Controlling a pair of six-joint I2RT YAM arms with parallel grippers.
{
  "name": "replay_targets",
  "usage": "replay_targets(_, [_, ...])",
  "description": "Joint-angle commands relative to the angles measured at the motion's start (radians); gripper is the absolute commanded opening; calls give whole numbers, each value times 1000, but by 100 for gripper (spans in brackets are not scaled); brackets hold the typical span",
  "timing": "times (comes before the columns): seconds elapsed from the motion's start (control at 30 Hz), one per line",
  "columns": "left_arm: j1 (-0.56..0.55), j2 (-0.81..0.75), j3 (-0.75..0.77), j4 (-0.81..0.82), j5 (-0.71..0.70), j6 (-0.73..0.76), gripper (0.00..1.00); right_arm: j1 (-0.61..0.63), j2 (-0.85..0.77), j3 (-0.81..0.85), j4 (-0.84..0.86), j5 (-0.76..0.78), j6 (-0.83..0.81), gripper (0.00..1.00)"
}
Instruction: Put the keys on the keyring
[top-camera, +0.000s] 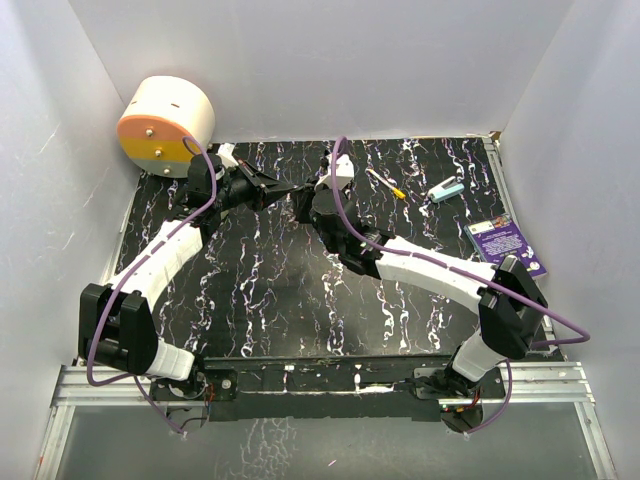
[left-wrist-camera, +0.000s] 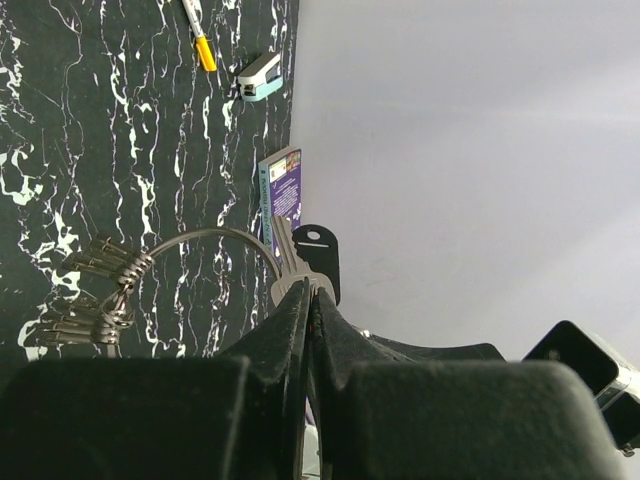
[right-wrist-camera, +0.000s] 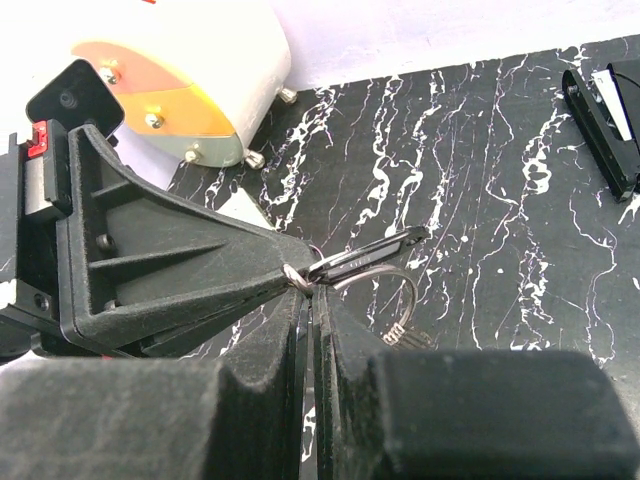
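My left gripper (left-wrist-camera: 311, 288) is shut on the head of a silvery key (left-wrist-camera: 284, 246), whose blade points away from the jaws. The thin wire keyring (left-wrist-camera: 205, 234) curves off to the left beside that key, with several more keys (left-wrist-camera: 95, 262) bunched on it. A black tag (left-wrist-camera: 317, 258) hangs behind. My right gripper (right-wrist-camera: 312, 292) is shut on the keyring (right-wrist-camera: 404, 290) where it meets the left gripper's tip (right-wrist-camera: 285, 268). In the top view both grippers (top-camera: 283, 192) (top-camera: 298, 204) meet tip to tip above the table's far middle.
A white and orange drum (top-camera: 165, 125) stands at the far left corner. A yellow-handled tool (top-camera: 386, 184), a teal and white clip (top-camera: 446, 189) and a purple booklet (top-camera: 506, 246) lie at the right. White walls close in three sides.
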Motion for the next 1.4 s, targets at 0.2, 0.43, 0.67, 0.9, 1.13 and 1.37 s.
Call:
replay_targets(0.2, [-17,-48,4,-18,61,16,0,3,8,76,65,23,11,8])
replay_targets(0.43, [-16,-48,15,-23,71,10,0,-1,2,66,56,45,18,8])
replay_targets(0.67, [-17,-48,11,-23,67,13,0,-4,-15,50,52,59,21,8])
replay_targets(0.9, [-16,-48,10,-18,66,10,0,-7,-30,32,52,64,23,8])
replay_targets(1.13, [-16,-48,1,-17,63,10,0,-7,-46,16,52,72,23,8])
replay_targets(1.37, [-14,-48,-10,-21,47,24,0,-8,-61,9,53,60,23,8])
